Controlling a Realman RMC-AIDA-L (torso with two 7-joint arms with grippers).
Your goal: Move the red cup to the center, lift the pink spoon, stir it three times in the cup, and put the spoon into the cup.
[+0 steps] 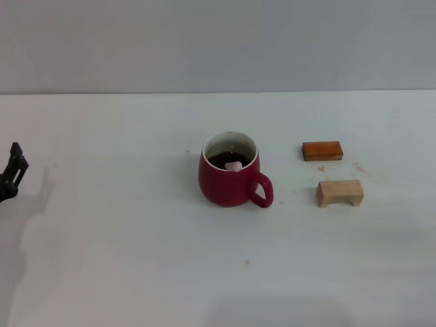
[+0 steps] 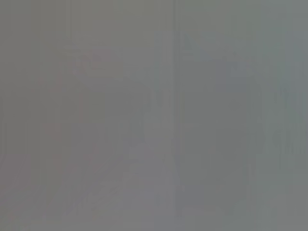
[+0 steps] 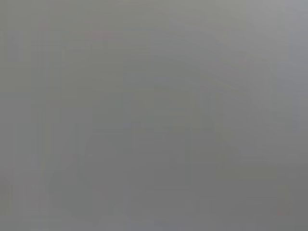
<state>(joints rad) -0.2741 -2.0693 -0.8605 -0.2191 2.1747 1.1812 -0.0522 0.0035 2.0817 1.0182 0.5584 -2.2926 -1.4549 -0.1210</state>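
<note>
Spoon [image 1: 233,165] in red cup [image 1: 229,178] — mid-table.

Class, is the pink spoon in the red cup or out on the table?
In: the pink spoon tip shows inside the red cup.

glossy ceramic red cup [image 1: 228,180]; two matt wooden blocks [image 1: 322,150]; smooth matt white table [image 1: 136,259].
</note>
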